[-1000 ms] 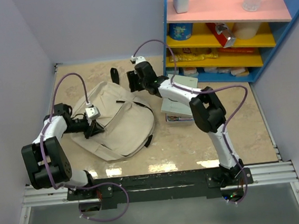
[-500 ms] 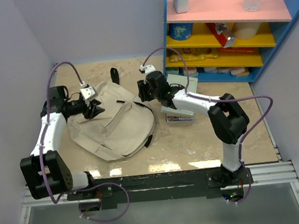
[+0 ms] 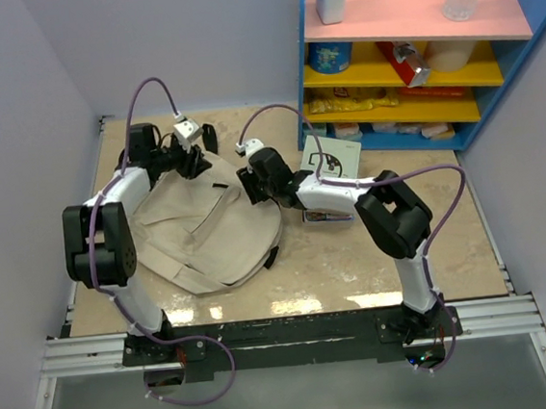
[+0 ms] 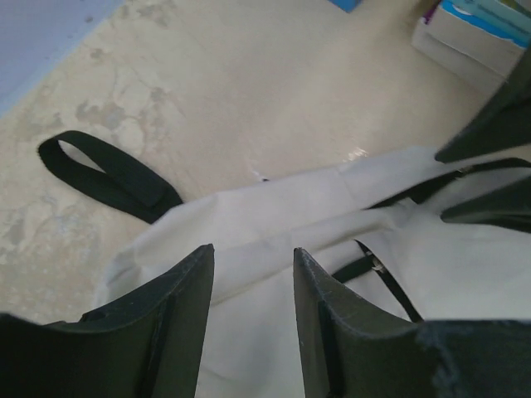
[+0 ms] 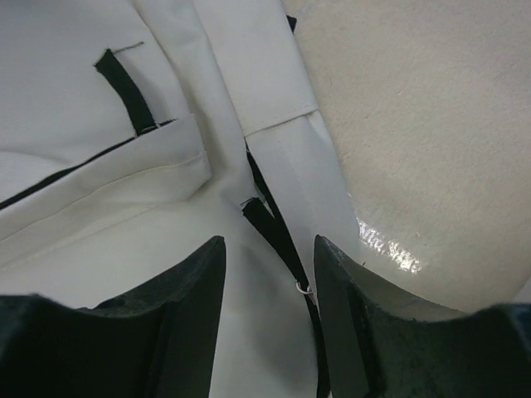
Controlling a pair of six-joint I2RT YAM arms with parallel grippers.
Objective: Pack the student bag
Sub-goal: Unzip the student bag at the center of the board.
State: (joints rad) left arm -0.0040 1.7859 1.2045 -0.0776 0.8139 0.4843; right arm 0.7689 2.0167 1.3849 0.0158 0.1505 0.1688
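Note:
The beige student bag (image 3: 208, 232) lies flat on the table's left half, with black zipper trim and a black strap. My left gripper (image 3: 194, 160) is open over the bag's far top edge; the left wrist view shows beige fabric (image 4: 249, 282) between its fingers and the black carry loop (image 4: 108, 176) on the table beyond. My right gripper (image 3: 249, 186) is open over the bag's right top corner; the right wrist view shows the black zipper line with a small metal ring (image 5: 304, 288) between its fingers. Flat books (image 3: 332, 165) lie to the right of the bag.
A blue shelf unit (image 3: 413, 46) with pink and yellow shelves, holding bottles, a can and packets, stands at the back right. Grey walls close the left and far sides. Bare table (image 3: 384, 252) lies in front of the books.
My left gripper has swung from the bag's left side up to its far top edge. My right gripper has shifted nearer, onto the bag's top right corner.

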